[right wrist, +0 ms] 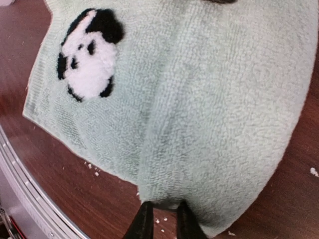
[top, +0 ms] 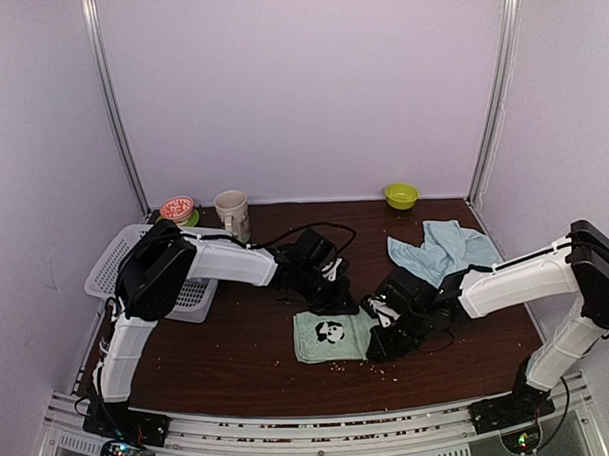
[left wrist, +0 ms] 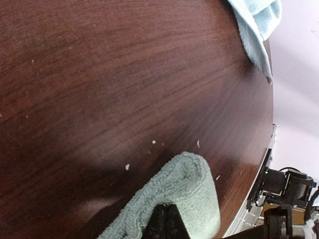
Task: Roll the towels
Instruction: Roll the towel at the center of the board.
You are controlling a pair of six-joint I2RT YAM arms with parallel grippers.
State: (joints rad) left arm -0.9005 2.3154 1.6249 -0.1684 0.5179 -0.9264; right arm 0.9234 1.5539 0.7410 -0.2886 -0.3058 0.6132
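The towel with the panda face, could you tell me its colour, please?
The towel is pale mint green, clearest in the right wrist view.

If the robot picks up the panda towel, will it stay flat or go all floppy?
Probably floppy: the panda towel already curls over in a soft fold at one edge. Its fuzzy loops would likely grip rather than slide on the table. It's only cloth lying nearly flat, so it's probably light and shouldn't break.
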